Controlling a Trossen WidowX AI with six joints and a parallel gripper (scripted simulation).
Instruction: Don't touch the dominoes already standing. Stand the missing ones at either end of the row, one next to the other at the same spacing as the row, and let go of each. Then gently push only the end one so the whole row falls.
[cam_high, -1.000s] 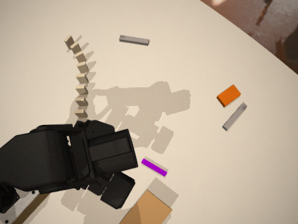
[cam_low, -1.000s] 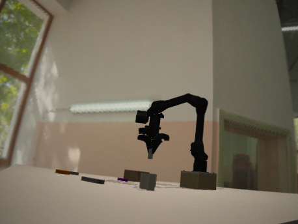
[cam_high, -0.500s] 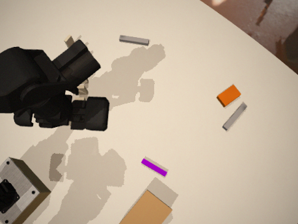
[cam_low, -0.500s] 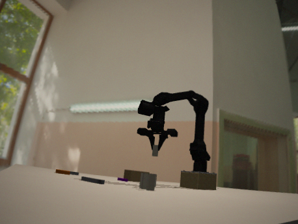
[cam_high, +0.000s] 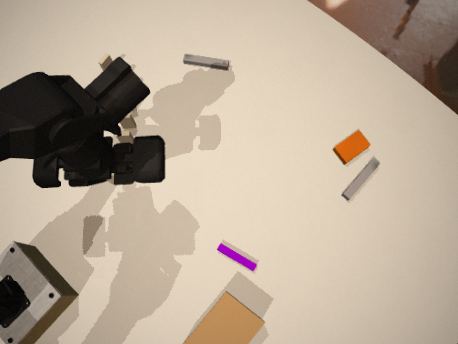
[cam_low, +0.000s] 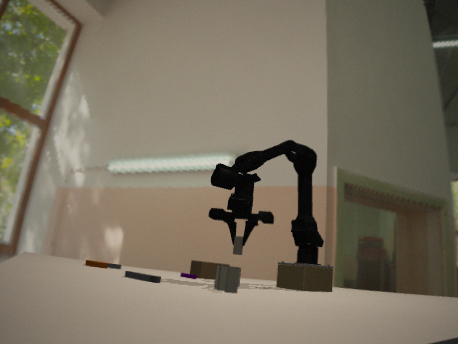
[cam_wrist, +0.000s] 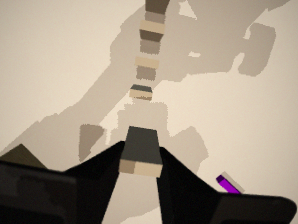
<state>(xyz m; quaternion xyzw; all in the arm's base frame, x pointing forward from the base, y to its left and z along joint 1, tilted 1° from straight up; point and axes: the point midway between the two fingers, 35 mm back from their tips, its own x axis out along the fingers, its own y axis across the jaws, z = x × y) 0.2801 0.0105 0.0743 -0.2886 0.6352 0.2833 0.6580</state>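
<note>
purple bar (cam_high: 237, 257) (cam_low: 188, 276) (cam_wrist: 229, 184): flat | orange block (cam_high: 352, 146) (cam_low: 96, 263): beside grey bar (cam_high: 361, 179) (cam_low: 114, 266)

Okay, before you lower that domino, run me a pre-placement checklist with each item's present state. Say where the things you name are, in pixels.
1. Domino (cam_low: 238, 245) (cam_wrist: 141, 145) secure between the claw's (cam_low: 239, 241) (cam_wrist: 142, 152) fingers: ok.
2. Held domino raised above the table top (cam_low: 125, 310): ok, the exterior view shows a gap beneath it.
3. Standing row (cam_low: 227, 278) (cam_wrist: 147, 62) not touched by the claw: ok, the claw is above it.
4. Held domino beyond the near end of the row: ok, by the wrist view.
5. Spacing matched to the row: cannot tell while it is in the air.
6. Held domino standing and released: not ok.
</note>
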